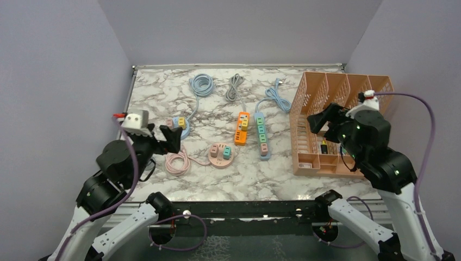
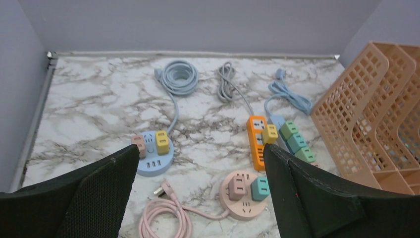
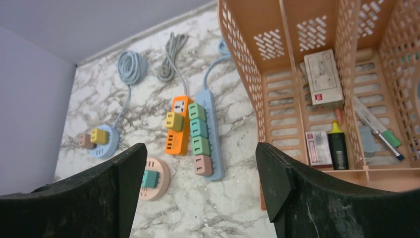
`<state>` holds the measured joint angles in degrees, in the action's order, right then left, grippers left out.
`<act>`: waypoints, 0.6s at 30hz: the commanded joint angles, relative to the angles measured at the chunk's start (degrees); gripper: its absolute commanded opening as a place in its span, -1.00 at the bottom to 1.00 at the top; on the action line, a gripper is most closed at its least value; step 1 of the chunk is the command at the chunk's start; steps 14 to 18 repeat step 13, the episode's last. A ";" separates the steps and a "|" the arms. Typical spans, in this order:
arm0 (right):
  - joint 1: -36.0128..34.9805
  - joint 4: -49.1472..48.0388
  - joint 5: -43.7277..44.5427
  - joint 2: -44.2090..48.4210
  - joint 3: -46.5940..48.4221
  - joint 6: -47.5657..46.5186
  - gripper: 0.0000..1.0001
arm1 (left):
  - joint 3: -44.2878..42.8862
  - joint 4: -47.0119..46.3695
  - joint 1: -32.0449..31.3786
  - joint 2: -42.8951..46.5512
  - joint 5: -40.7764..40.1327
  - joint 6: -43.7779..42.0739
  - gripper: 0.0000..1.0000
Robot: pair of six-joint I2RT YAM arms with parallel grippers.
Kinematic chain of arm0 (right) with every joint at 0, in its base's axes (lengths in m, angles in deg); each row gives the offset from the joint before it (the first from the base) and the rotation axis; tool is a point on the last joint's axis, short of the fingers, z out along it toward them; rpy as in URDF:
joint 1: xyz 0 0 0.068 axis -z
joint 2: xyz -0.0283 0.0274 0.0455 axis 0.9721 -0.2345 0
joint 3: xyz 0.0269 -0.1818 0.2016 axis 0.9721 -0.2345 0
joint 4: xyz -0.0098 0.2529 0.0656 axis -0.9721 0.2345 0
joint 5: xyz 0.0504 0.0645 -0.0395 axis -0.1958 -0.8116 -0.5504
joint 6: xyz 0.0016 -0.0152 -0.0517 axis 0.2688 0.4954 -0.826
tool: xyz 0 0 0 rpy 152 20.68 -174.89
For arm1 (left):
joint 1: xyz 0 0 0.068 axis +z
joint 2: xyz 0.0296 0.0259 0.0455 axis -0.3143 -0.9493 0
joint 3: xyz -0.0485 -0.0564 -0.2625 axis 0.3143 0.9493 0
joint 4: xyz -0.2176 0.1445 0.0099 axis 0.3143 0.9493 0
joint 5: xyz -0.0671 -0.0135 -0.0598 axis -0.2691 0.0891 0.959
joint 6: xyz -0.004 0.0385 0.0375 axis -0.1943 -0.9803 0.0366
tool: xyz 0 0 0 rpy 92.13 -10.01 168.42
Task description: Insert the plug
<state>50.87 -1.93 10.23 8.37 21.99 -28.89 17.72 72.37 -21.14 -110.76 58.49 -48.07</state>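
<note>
Left gripper (image 2: 200, 148): we see jaws spread wide, nothing held.
Right gripper (image 3: 200, 146): jaws spread wide, nothing held.
Pink plug (image 2: 166, 190): loose on table (image 2: 99, 104).

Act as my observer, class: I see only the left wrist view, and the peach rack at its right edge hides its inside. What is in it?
Observer: The right wrist view looks down into the rack. A white box and a yellow-capped highlighter lie in its compartments.
Operator: Where is the other arm?
Observer: In the top view the right gripper sits over the rack's left side. Its jaws are wide apart, with nothing between them.
Operator: My finger covers the near end of the blue strip. What is plugged in there?
Observer: The blue strip carries three green adapters, then one pink adapter at the near end.
</note>
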 commanded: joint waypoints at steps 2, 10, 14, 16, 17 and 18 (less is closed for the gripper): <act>-0.28 1.61 4.91 2.00 4.09 -3.15 0.64 | -4.67 0.25 0.26 2.75 -8.79 -4.96 0.96; -0.28 0.72 3.89 2.72 5.74 -4.82 0.64 | -8.69 2.17 0.26 5.09 -9.12 -5.67 0.96; -0.28 0.37 3.72 2.37 6.00 -5.51 0.65 | -9.11 2.99 0.26 5.12 -8.22 -5.24 0.96; -0.28 0.37 3.72 2.37 6.00 -5.51 0.65 | -9.11 2.99 0.26 5.12 -8.22 -5.24 0.96; -0.28 0.37 3.72 2.37 6.00 -5.51 0.65 | -9.11 2.99 0.26 5.12 -8.22 -5.24 0.96; -0.28 0.37 3.72 2.37 6.00 -5.51 0.65 | -9.11 2.99 0.26 5.12 -8.22 -5.24 0.96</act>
